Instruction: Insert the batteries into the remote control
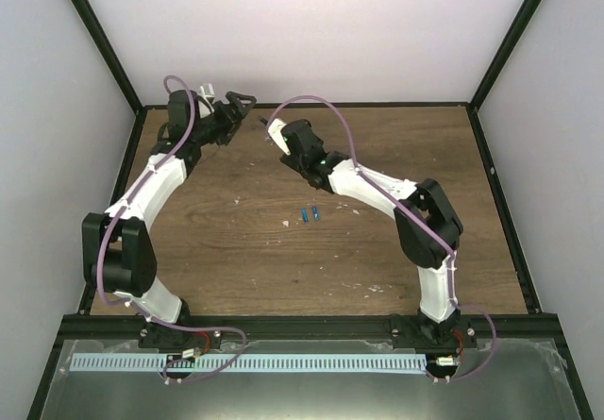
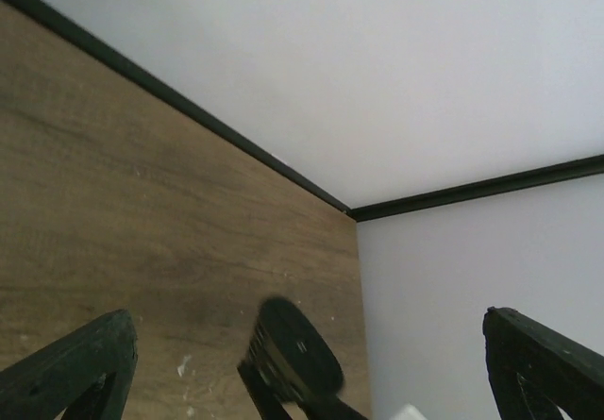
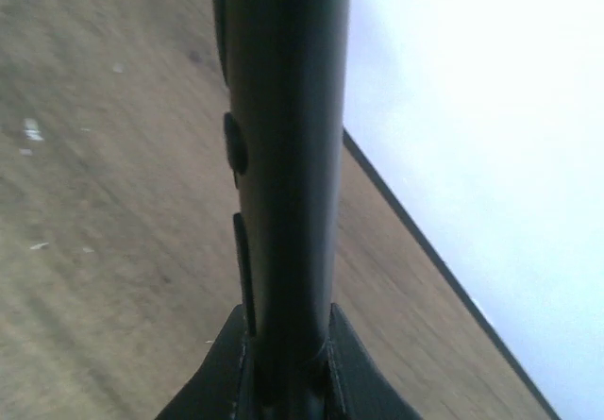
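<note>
At the far left corner the left gripper [image 1: 243, 109] stood with its fingers spread wide, gripping nothing. A small dark piece [image 2: 288, 349] sat low between them, too blurred to name. Just to its right the right gripper [image 3: 288, 354] was clamped on the remote control [image 3: 288, 137], apparently held above the table [image 1: 377, 260]. The batteries [image 1: 304, 215] lay loose mid-table, close together, apart from both arms. Loading looked not yet begun; next, probably, the free left gripper needed to take the remote from the right one. Bare wood surrounded them, and the right rail [image 1: 501, 203] was well away.
</note>
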Tool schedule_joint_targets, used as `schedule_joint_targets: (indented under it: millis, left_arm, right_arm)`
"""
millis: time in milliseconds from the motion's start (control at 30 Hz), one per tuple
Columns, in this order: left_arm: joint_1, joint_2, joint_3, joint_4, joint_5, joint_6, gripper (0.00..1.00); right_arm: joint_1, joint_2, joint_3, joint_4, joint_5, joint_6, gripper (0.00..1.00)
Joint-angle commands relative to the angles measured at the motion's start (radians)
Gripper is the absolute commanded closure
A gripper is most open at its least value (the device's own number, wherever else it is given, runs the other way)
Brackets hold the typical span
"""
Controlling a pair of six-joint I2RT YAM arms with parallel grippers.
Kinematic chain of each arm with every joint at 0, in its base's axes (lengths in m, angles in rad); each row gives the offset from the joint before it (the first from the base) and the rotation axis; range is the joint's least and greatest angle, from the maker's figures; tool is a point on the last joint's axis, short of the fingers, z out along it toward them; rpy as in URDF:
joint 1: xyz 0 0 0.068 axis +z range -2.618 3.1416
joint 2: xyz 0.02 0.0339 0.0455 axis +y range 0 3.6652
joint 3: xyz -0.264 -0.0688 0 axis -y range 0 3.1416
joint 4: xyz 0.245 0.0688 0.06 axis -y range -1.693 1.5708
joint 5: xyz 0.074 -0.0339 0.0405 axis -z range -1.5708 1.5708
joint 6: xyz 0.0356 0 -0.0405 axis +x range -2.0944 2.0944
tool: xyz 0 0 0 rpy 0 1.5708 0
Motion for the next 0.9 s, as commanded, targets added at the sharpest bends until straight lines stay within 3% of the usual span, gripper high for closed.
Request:
schedule_joint_targets:
  millis: [0, 467, 867]
  left_arm:
    - [-0.032, -0.008, 0.006, -0.040, -0.059, -0.100, 0.00]
    - [-0.055, 0.025, -0.005, -0.007, -0.051, -0.177, 0.02]
    - [-0.085, 0.072, 0.030, -0.012, -0.046, -0.184, 0.21]
  right_arm:
    - [0.012, 0.033, -0.005, 0.203, 0.241, -0.113, 0.99]
    - [0.051, 0.050, -0.096, 0.440, 0.285, -0.289, 0.99]
    - [0.070, 0.047, -0.146, 0.505, 0.299, -0.358, 0.99]
